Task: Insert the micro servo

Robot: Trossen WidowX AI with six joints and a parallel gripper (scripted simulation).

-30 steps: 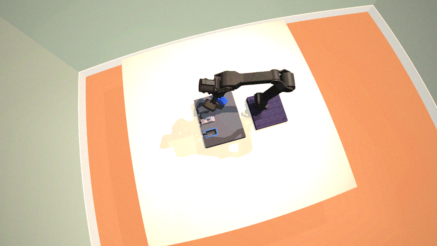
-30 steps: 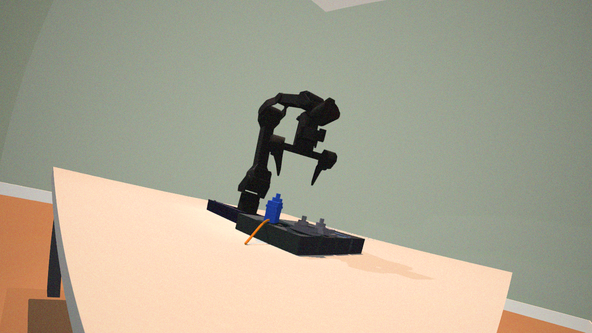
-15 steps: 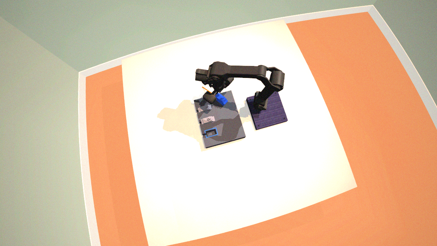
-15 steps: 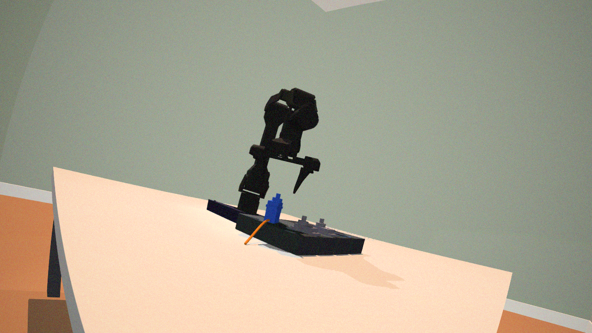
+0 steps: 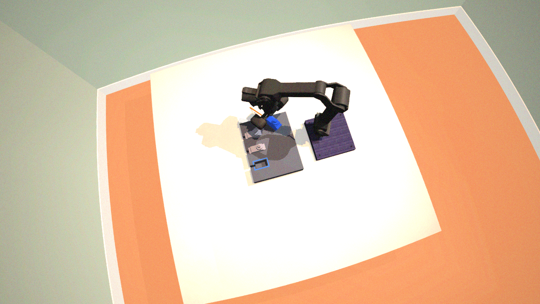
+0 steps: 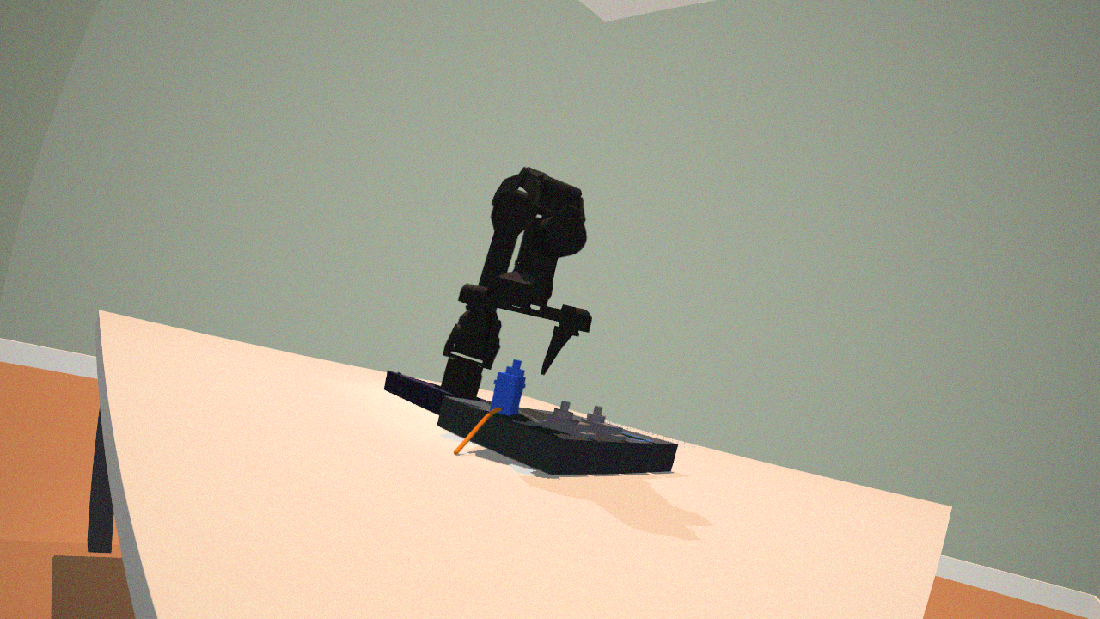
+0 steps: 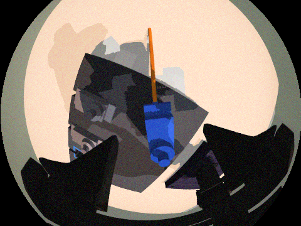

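Note:
The loose blue micro servo [image 5: 273,123] [image 6: 507,390] [image 7: 160,132] stands upright on the far end of the grey deck [image 5: 281,160] [image 6: 553,456] [image 7: 125,84], with its shaft up. Its orange cable [image 5: 255,111] [image 6: 473,435] [image 7: 152,67] trails off the deck onto the table. My gripper [image 5: 266,119] [image 6: 513,350] [image 7: 162,134] is open and empty. It hangs just above the servo, one finger on each side, touching nothing. The empty pocket with the blue outline [image 5: 253,165] [image 7: 75,152] is at the deck's other end, partly hidden by a finger in the wrist view.
Two grey servos [image 5: 257,147] [image 5: 249,134] [image 6: 564,412] [image 6: 595,416] sit seated in pockets between the blue servo and the marked pocket. The arm's purple base plate [image 5: 336,141] [image 6: 407,384] lies beside the deck. The table stands on an orange floor.

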